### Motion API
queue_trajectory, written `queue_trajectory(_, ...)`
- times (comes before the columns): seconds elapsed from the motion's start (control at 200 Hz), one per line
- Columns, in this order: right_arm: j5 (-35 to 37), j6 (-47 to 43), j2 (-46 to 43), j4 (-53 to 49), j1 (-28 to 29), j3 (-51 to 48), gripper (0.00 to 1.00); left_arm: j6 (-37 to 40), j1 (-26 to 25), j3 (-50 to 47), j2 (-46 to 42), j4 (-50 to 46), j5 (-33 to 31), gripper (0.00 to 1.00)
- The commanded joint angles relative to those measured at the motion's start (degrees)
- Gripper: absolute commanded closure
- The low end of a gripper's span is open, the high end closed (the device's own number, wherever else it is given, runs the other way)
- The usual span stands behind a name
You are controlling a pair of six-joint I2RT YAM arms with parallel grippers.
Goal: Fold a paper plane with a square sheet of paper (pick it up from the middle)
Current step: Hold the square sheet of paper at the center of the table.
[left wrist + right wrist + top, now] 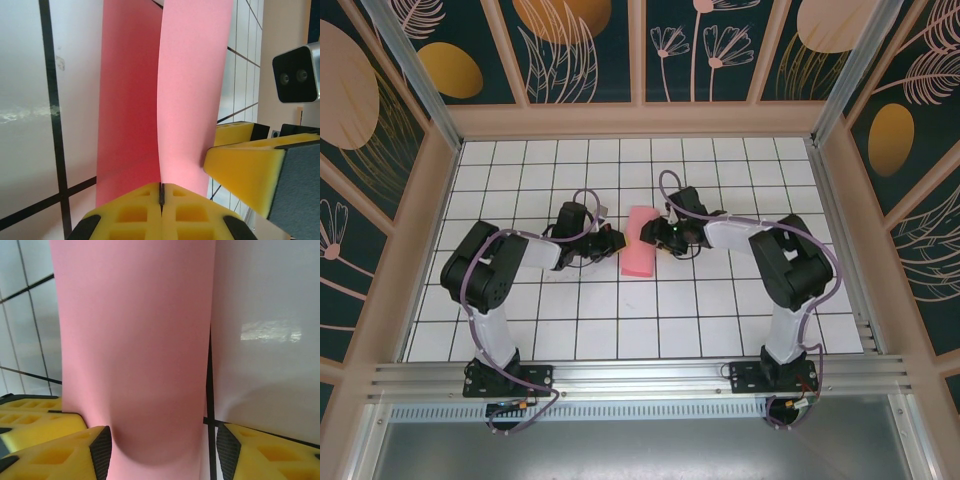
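The pink-red square sheet of paper (642,243) stands doubled over as a narrow curved strip at the table's middle, between both grippers. My left gripper (613,243) is at its left side. In the left wrist view its yellow jaws (161,192) are shut on the sheet (190,100), whose upper layer's edge runs into the seam between the pads. My right gripper (657,235) is at the sheet's right side. It stands open (162,450), with the bulging paper (135,340) between its fingers and not pinched. One right finger (250,165) lies against the sheet's far face.
The white gridded table (720,320) is walled by dark patterned panels (840,200) on the left, right and back. Both arms reach inward from the near edge, and their elbows (480,270) stand wide of the paper. The left gripper's yellow fingers (30,410) show beside the right ones.
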Motion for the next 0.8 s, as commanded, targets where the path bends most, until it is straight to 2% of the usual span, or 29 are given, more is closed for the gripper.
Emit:
queue_trajectory(0.0, -0.76, -1.65, 2.0, -3.75, 0.33, 2.78, 0.41, 0.67, -0.33, 1.72, 1.57, -1.45, -0.41, 0.93)
queue_trajectory(0.12, 1.21, -1.93, 3.37, -6.4, 0.42, 3.65, 0.45, 2.38, -0.33, 2.81, 0.89, -5.65, -3.35, 0.88)
queue_trajectory(0.34, 5.54, -3.53, 6.08, -11.95, 0.51, 4.99, 0.52, 7.13, -0.34, 5.32, -5.73, -16.38, -13.51, 0.64)
queue_trajectory(0.525, 7.94, -4.75, 8.68, -15.45, 0.95, 6.82, 0.53, 7.66, -0.29, 5.12, -8.93, -17.59, -18.94, 0.61)
queue_trajectory(0.796, 9.74, -7.73, 12.8, -20.73, 1.76, 9.97, 0.53, 8.37, -0.34, 3.16, -9.37, -14.5, -21.98, 0.59)
